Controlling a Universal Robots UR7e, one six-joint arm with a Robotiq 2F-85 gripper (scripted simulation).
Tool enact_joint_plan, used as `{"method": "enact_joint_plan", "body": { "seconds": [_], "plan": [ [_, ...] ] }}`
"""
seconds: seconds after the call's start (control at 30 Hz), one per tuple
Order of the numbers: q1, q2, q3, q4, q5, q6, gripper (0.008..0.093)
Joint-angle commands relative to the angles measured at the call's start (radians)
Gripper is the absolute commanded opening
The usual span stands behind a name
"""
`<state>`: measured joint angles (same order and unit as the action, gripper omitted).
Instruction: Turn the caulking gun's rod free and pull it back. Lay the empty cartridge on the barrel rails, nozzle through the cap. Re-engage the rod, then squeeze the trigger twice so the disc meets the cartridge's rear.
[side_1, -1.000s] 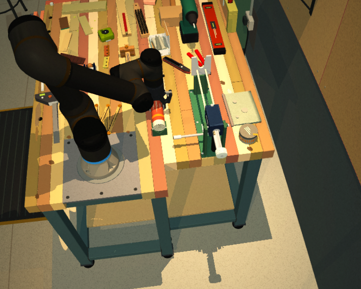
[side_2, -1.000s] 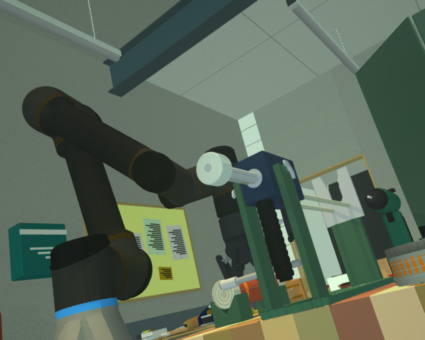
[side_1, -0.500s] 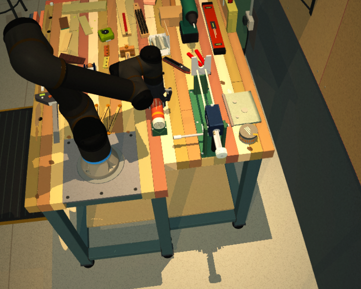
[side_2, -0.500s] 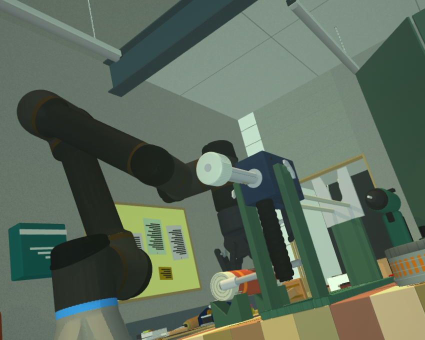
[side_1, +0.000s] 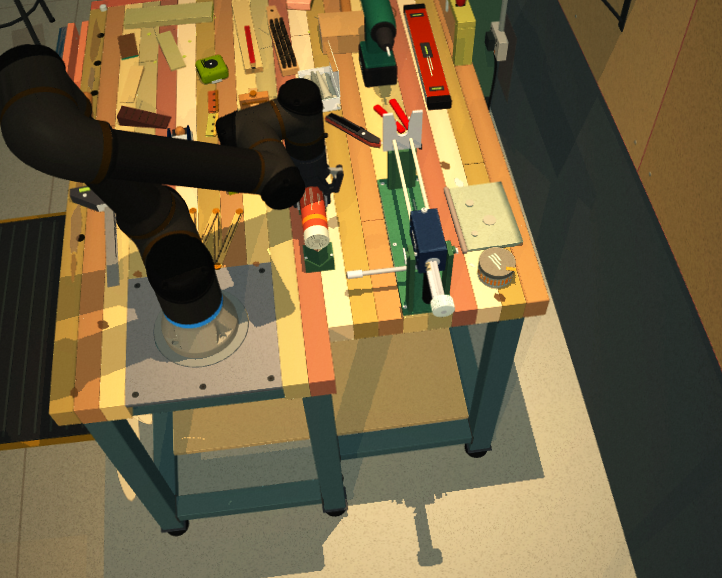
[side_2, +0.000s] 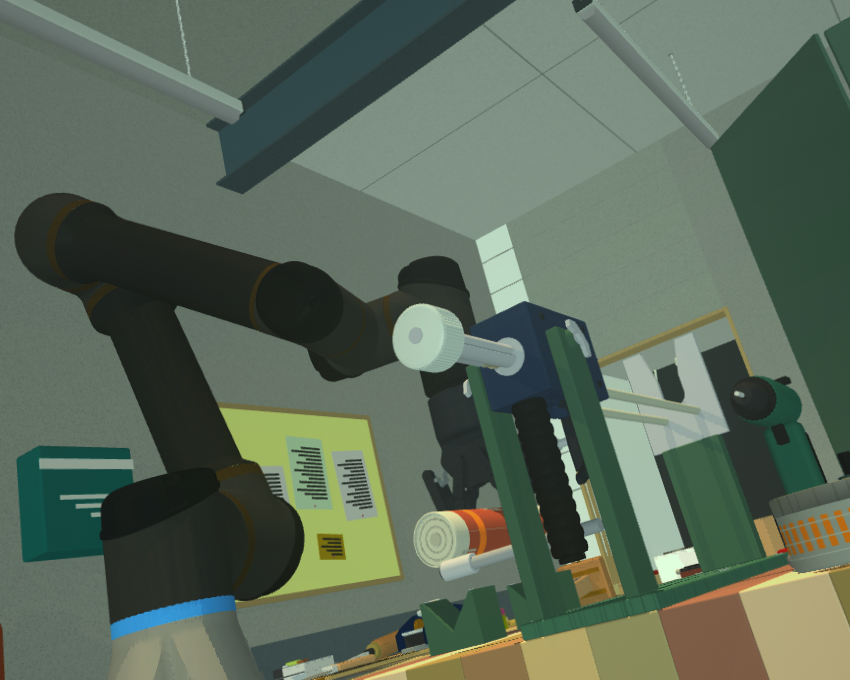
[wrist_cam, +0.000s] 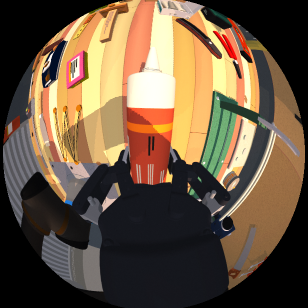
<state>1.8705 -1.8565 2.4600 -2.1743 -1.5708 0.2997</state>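
The orange-and-white cartridge (side_1: 314, 220) hangs above its green V-cradle (side_1: 318, 256), left of the caulking gun. It lies level, its white nozzle (wrist_cam: 151, 59) pointing toward the far end of the bench. The gun's blue body (side_1: 429, 234) sits on a green stand (side_1: 402, 241). Two pale rails (side_1: 411, 172) run from the body to the white slotted cap (side_1: 403, 130). The rod's white knob (side_1: 441, 302) sticks out at the near bench edge. A pale trigger bar (side_1: 376, 272) points left from the gun. My gripper (wrist_cam: 149, 169) is closed around the cartridge's rear half and holds it.
Behind the gun lie red-handled pliers (side_1: 390, 114), a red level (side_1: 427, 54) and a green drill (side_1: 377, 42). A grey plate (side_1: 483, 216) and a round roll (side_1: 497, 267) sit right of the gun. My base plate (side_1: 202, 328) is at the near left.
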Motion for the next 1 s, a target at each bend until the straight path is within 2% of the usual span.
{"method": "enact_joint_plan", "body": {
  "seconds": [0.0, 0.97],
  "plan": [
    [0.000, -0.005, -0.005, 0.008, 0.000, 0.000, 0.0080],
    [0.000, -0.134, -0.186, 0.318, 0.000, 0.000, 0.0080]
  ]
}}
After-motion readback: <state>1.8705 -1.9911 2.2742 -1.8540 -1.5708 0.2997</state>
